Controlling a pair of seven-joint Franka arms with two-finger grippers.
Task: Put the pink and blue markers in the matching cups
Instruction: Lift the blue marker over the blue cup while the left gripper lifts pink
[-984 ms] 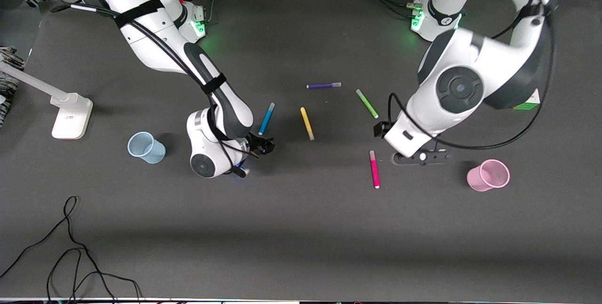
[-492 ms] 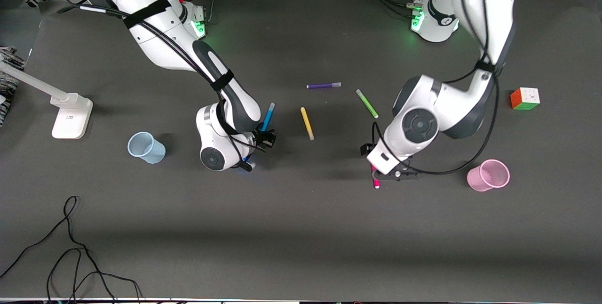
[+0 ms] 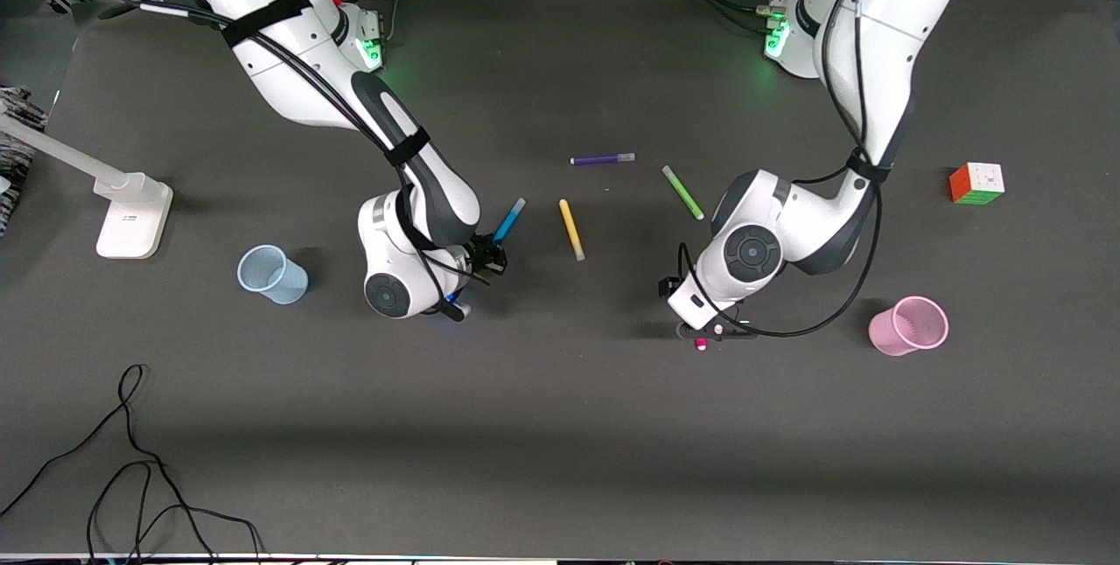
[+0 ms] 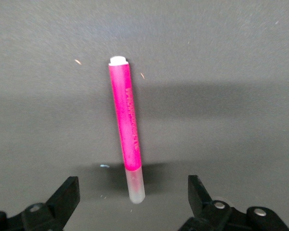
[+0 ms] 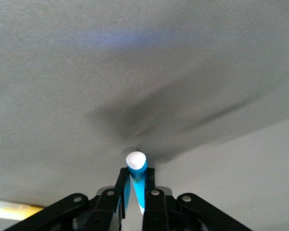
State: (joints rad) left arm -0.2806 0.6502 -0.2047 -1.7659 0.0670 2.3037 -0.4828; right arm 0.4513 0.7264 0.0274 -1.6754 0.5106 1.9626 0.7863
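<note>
The right gripper [image 3: 490, 255] is sitting low over the middle of the table [image 3: 560, 425], between the blue cup [image 3: 272, 275] and the yellow marker [image 3: 571, 230]. Its fingers [image 5: 126, 192] are pressing closed on the blue marker [image 3: 510, 219], holding it near one end. The blue body is pointing up and away from the gripper, tilted, with its pale end in the air. In the right wrist view the white tip of this marker [image 5: 136, 180] is sticking out from between the two black fingers, and a piece of the yellow marker [image 5: 14, 210] is showing at the edge.

The left gripper [image 3: 710, 331] is hanging low over the pink marker [image 3: 700, 344], toward the left arm's end of the table. In the front view only a small pink end is showing under the wrist. In the left wrist view the pink marker [image 4: 126, 132] is lying flat on the table, with its pale cap pointing toward the gripper [image 4: 130, 204]. The two fingers [image 4: 62, 199] are standing wide apart, one on each side of the cap, and they are not touching it.

The blue cup is standing upright toward the right arm's end, well apart from its marker. The pink cup [image 3: 909, 325] is standing upright near the left gripper, closer to the left arm's end. The purple marker [image 3: 602, 159] and the green marker [image 3: 682, 192] are lying farther from the front camera than the yellow one. A colour cube [image 3: 976, 183] is resting farther from the front camera than the pink cup.
</note>
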